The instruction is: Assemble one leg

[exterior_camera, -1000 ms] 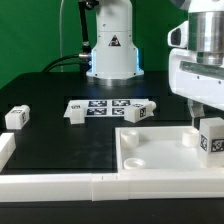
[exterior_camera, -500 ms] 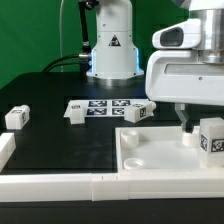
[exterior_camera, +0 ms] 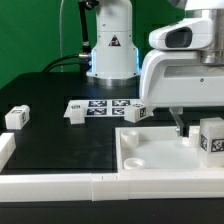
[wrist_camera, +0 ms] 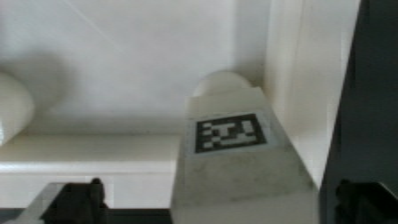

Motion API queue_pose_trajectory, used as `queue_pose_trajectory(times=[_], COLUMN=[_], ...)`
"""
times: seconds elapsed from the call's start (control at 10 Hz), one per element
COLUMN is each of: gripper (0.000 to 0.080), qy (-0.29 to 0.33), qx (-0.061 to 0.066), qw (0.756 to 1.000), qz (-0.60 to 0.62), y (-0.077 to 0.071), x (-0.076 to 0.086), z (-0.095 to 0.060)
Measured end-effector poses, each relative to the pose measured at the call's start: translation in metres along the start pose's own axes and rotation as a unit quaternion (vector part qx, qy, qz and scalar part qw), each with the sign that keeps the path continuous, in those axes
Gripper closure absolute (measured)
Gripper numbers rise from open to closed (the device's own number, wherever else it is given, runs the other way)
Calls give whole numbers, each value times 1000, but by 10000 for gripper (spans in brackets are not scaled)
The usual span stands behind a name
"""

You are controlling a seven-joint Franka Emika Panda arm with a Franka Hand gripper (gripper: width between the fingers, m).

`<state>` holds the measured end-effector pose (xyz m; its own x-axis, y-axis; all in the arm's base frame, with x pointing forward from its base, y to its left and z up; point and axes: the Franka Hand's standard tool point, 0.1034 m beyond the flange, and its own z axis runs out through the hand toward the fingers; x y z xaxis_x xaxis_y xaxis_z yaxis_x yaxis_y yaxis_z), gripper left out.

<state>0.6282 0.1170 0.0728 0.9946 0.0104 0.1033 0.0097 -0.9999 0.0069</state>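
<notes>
One hand (exterior_camera: pixel 181 124) low over panel (exterior_camera: pixel 160 152) | leg (wrist_camera: pixel 237 150) between spread fingers

Gripper (exterior_camera: pixel 178 124) mostly hidden; leg (exterior_camera: pixel 212 138) cropped.

You see a glossy white arm shell (exterior_camera: pixel 185 75) with rounded corners and a grey oval cap near its top. Behind it, the white base column (exterior_camera: pixel 111 45) bears a black triangular warning mark, glows blue below, with dark cables alongside.
</notes>
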Motion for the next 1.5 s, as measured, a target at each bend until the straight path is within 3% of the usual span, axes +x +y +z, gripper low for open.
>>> queue_pose_trajectory(times=[0.1, 0.2, 0.4, 0.7, 0.9, 1.4, 1.5], gripper=[278, 278, 508, 508, 508, 495, 488], qy=[0, 0, -1, -1, 0, 9, 9], qx=[0, 0, 0, 0, -5, -56, -58], qw=[1000, 1000, 1000, 998, 978, 909, 909], qz=[0, 0, 5, 65, 209, 412, 414], y=[0, 0, 0, 0, -1, 29, 31], x=[0, 0, 0, 0, -1, -8, -8], z=[0, 0, 1, 1, 1, -1, -1])
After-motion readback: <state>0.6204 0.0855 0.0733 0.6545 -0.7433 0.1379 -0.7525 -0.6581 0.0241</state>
